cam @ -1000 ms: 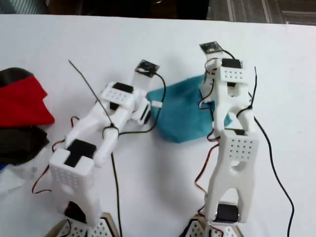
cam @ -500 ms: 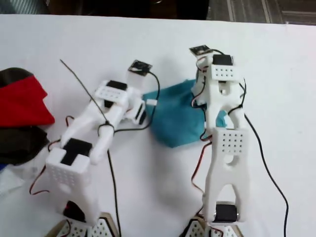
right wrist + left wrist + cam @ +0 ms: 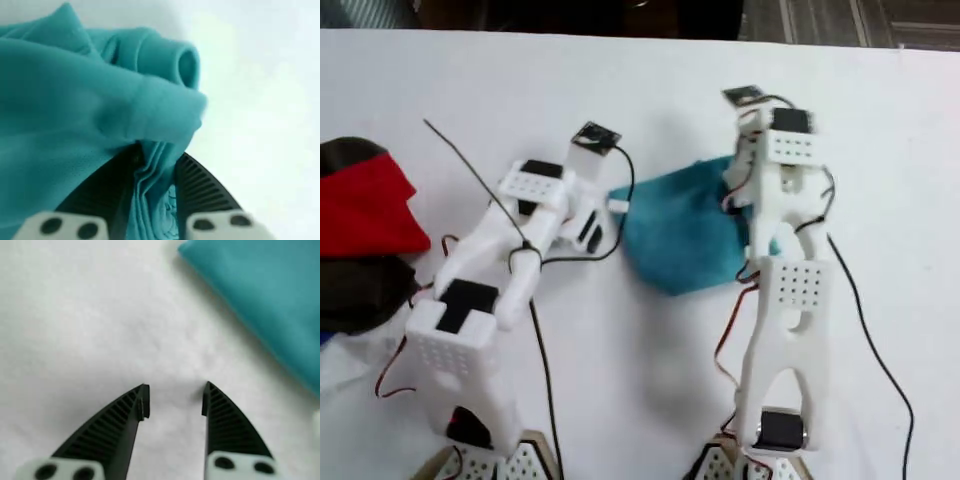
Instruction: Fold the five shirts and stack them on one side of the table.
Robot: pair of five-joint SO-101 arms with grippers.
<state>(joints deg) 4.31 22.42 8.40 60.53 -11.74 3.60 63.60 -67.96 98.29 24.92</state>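
Two arms attend one teal shirt [image 3: 670, 235], lying partly folded at mid-tabletop [image 3: 620, 80] between them. Jaws of the right gripper [image 3: 155, 156]: clamped on a bunched fold of the teal shirt. Jaws of the left gripper [image 3: 173, 400]: apart, over bare tabletop just beside the shirt's edge. Change over the last second: left arm drew off sideways from the shirt; right arm swung in and back, dragging the cloth slightly. Red shirt [image 3: 365, 205] and dark shirts [image 3: 360, 285]: heaped at the left arm's side. Judgement: fold unfinished, stacking pending.
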